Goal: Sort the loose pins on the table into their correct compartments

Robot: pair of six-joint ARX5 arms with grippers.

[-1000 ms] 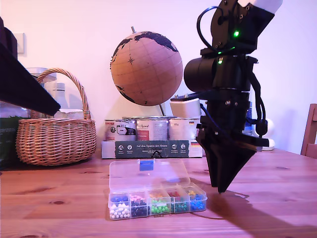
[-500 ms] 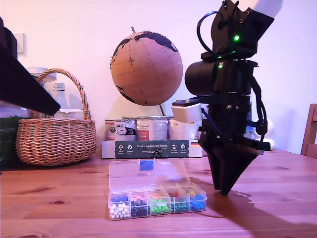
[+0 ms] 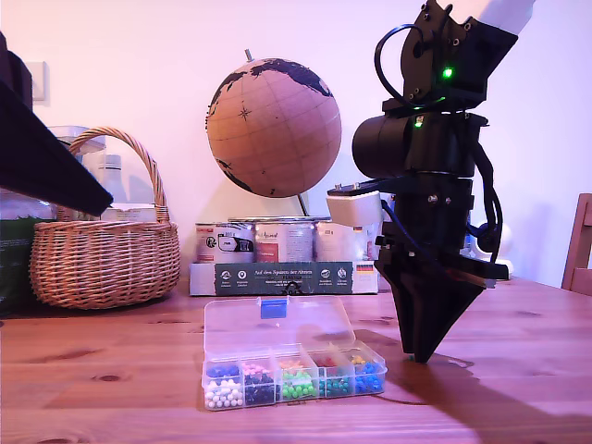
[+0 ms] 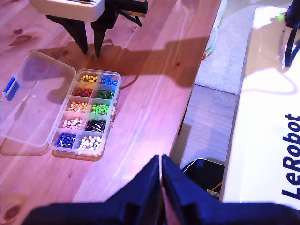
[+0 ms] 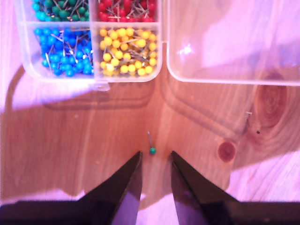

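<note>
On the surface: reddish pine table (image 3: 518, 388), one green pin (image 5: 152, 150) lying loose.
Box: clear organiser (image 3: 294, 372), lid open, cells of sorted coloured pins.
Second gripper (image 5: 153, 159): released, jaws parted around the pin.
First gripper (image 4: 161, 164): clenched, empty.

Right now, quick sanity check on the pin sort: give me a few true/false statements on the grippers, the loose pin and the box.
1. My second gripper is open. True.
2. It already holds the green pin. False: the pin lies on the table, just ahead of the fingertips.
3. The organiser box has its lid shut. False: the lid is folded open.
4. My first gripper is shut. True.
5. The yellow cell is empty. False: it holds many yellow pins.
</note>
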